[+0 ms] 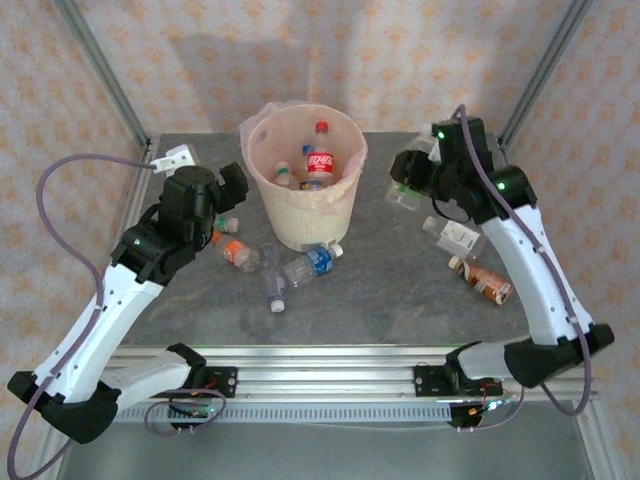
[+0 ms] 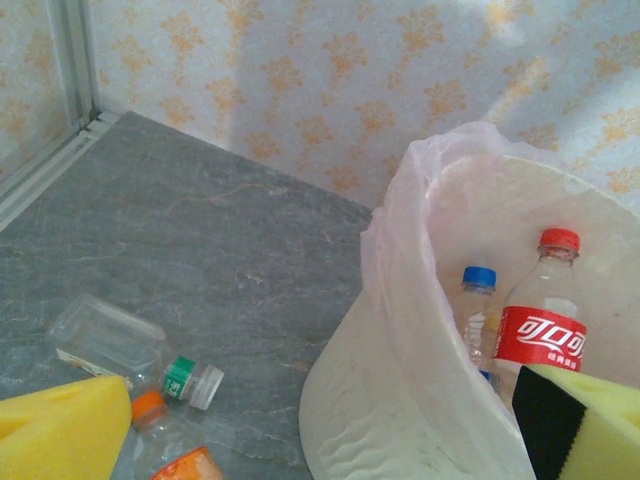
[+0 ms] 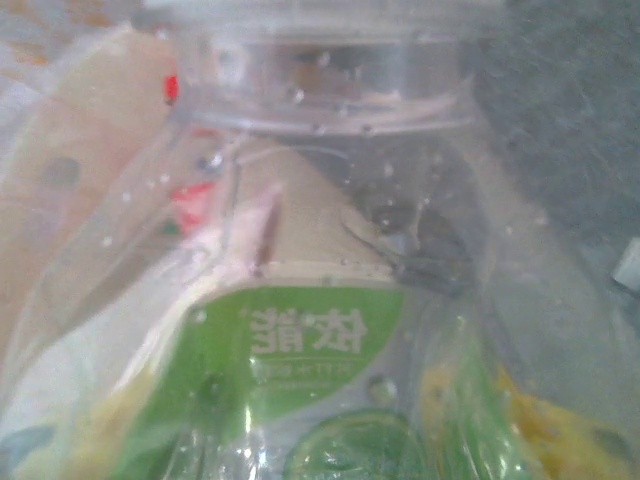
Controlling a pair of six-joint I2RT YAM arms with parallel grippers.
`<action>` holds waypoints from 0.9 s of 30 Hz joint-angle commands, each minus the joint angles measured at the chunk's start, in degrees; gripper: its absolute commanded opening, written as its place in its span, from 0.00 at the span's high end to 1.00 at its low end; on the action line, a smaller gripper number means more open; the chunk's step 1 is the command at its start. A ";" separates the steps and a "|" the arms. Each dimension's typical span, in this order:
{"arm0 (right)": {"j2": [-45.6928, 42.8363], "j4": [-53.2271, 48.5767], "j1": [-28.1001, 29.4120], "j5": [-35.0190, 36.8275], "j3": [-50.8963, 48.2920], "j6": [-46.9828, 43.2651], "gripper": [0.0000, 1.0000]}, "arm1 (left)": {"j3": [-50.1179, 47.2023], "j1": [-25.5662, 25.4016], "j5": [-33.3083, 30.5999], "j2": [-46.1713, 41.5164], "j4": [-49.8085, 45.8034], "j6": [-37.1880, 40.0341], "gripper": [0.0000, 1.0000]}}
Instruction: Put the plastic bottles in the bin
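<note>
Top view: right pincer (image 1: 405, 188) is clamped on a green-label bottle (image 1: 402, 196), raised to the right of the bin (image 1: 300, 215) and apart from its rim. Left pincer (image 1: 233, 184) stands wide and empty, just beside the bin's left wall. A cola bottle (image 1: 320, 155) stands inside the bin. Loose on the counter (image 1: 400, 290) are an orange-cap bottle (image 1: 238, 254) and a blue-label bottle (image 1: 312, 263) near the bin's foot, with a white-label bottle (image 1: 455, 234) and a brown bottle (image 1: 487, 281) by the right arm.

Step in hand looks like carry-and-drop. My advice is to bring the bottle across above the rim and clear of the folded bag (image 1: 262, 125). Let go well inside the mouth, off to the side of the upright cola bottle so it does not bounce out.

The bottle's middle is hidden by the pincer, and another bottle is half covered by the left arm.

Left wrist view: yellow pads (image 2: 60, 430) sit far apart with nothing between them. The cola bottle (image 2: 543, 325) and a blue-cap bottle (image 2: 478, 300) show over the bin wall (image 2: 400, 420). A green-cap bottle (image 2: 130, 350) lies on the counter. The bin floor is cut off, so the count inside cannot be told.

Right wrist view: the green-label bottle (image 3: 320, 340) sits very close to the lens and is blurred. Label text is hard to read, the pads are only yellow smears through the plastic, and grip squareness cannot be told.
</note>
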 commanded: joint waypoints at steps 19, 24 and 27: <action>39.79 -9.81 11.57 -3.57 52.54 -3.99 0.66 | -2.07 0.57 -2.17 -1.82 -0.61 -2.66 0.00; 42.53 -9.96 12.03 -4.11 52.96 -3.95 0.66 | -2.04 0.57 -2.14 -1.74 -0.66 -2.67 0.00; 43.91 -10.37 12.41 -3.93 52.93 -4.23 0.66 | -2.08 0.57 -1.98 -1.75 -0.56 -2.67 0.00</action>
